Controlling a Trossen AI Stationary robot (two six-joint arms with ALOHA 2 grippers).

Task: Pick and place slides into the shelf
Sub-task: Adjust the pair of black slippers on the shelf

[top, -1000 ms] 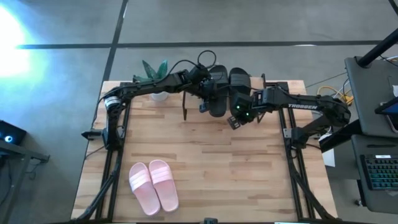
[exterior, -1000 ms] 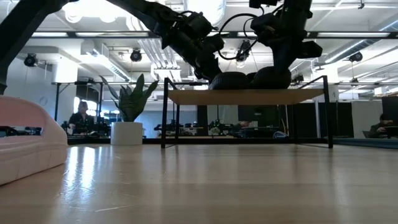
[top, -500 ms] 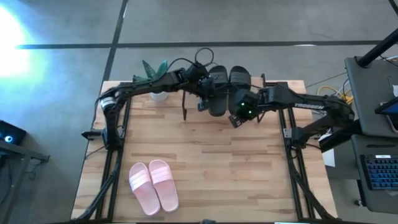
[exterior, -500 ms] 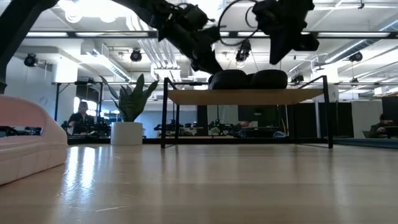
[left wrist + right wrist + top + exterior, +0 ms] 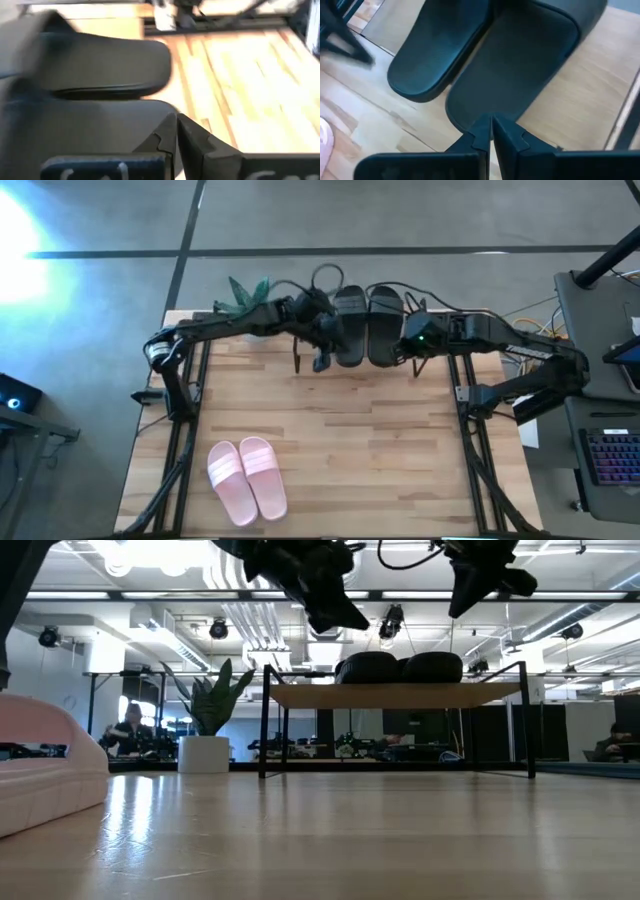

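Now we note the black slides [image 5: 367, 326] lying side by side on the shelf [image 5: 398, 694] at the far edge of the table [image 5: 360, 450], heels toward us in the wrist views, nothing gripping them. We see the left gripper [image 5: 320, 352] above the shelf's near left corner, its fingers pressed together on nothing in its wrist view. The right gripper [image 5: 411, 352] hangs near the shelf's right side, fingers likewise closed and empty. In the low view both sit clear above the shelf board. The pink slides [image 5: 247, 478] rest together near the table's front left, well apart from the shelf and from both arms. We judge the black pair done and the pink pair next. These look like light foam: soft, a little springy, matte enough not to slip. We would pinch across the wide strap, or nip one side edge of the sole; the strap should flex under the fingers. A potted plant [image 5: 248, 295] stands just left of the shelf, worth clearing on the way.
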